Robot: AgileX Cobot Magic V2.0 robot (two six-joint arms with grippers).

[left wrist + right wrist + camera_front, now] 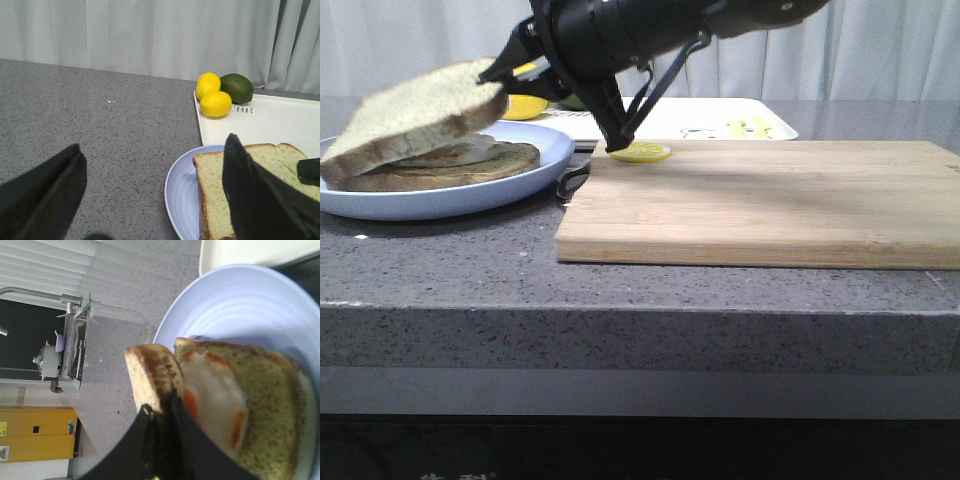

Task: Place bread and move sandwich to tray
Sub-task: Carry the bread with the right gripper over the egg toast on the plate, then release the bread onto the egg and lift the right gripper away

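My right gripper (508,76) is shut on one edge of the bread (410,118), a thick brown-crusted slice. It holds the slice tilted over the sandwich, whose lower slice (470,168) with the fried egg (215,390) lies on the round pale blue plate (430,200). The bread's far end rests low on the sandwich. In the right wrist view the fingers (160,415) pinch the crust of the bread (150,372). My left gripper (152,195) is open and empty beside the plate (180,195), with the bread (212,190) near one finger. The white tray (720,118) lies behind.
A wooden cutting board (770,205) fills the middle and right, with a lemon slice (640,152) at its far left corner. Two lemons (212,97) and a dark green fruit (237,87) sit on the tray's corner (260,125).
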